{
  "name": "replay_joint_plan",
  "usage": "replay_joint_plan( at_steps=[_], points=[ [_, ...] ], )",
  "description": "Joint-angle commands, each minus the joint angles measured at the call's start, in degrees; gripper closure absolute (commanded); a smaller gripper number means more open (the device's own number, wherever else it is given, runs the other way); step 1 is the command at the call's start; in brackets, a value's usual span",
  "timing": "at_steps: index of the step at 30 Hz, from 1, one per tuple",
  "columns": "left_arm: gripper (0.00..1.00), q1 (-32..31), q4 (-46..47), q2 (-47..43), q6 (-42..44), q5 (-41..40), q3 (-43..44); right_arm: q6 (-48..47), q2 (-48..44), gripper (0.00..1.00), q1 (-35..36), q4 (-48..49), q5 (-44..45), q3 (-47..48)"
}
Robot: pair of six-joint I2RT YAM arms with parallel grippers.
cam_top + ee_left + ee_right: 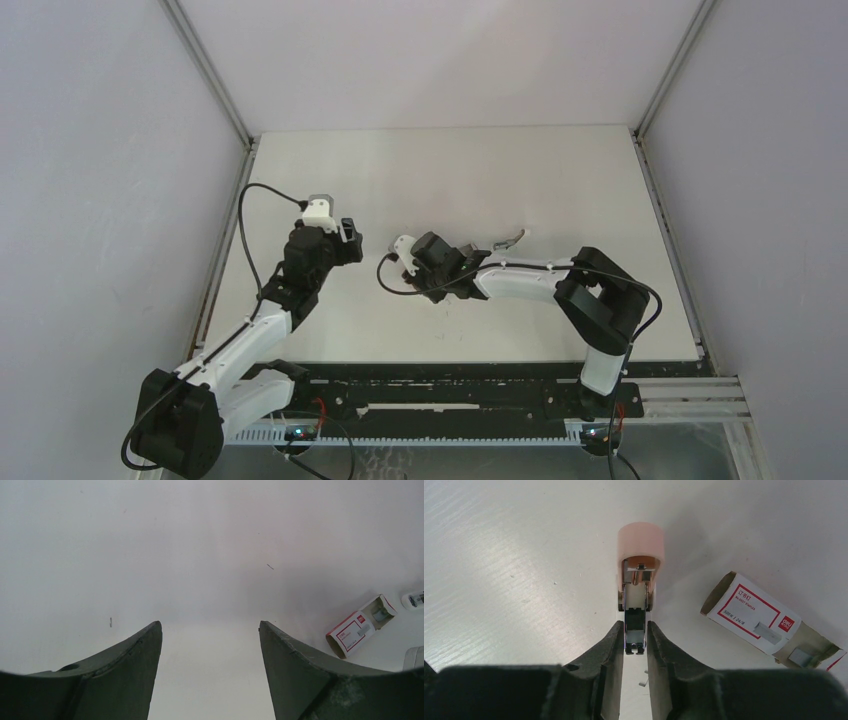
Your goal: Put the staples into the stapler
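White worktop [499,555] backs the right jaws, clamped narrow on the metal end of the pink stapler [640,545]; left jaws gape wide, empty; near the stapler lies the staples box [751,615], tray [809,655] part out; light, crushable card, I judge, best pinched across its long sides.

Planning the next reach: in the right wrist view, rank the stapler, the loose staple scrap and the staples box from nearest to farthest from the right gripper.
1. stapler: clamped in the right gripper, at centre.
2. loose staple scrap: on the table, just below the grip.
3. staples box: off to the view's right, clear of the gripper.
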Motion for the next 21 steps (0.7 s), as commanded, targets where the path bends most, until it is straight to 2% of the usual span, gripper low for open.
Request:
replay_joint_plan(
  at_steps=[1,6,12,17,21],
  points=[
    [0.25,0.46,2.49,-1.11,0.73,-0.72,-1.66,-0.24,-0.74,0.75,0.67,0.33,0.36,2.09],
    [0.25,0.47,2.57,-1.36,0.66,-0.83,-1.8,0.13,-2.3,0.67,0.7,0.24,-0.01,2.09],
    [0.25,0.5,2.62,-2.09,0.53,-1.04,-2.17,1.71,-5.09,0.62,0.04,1.08,-1.46,1.39],
    [0.25,0.45,2.65,-2.27,0.45,-1.18,-2.3,4.9,-7.82,0.63,-2.37,1.85,-5.13,-0.07],
    [0.25,0.45,2.74,-2.26,0.44,-1.07,-2.23,4.99,-7.56,0.69,-2.82,1.76,-5.34,-0.72]
  ],
)
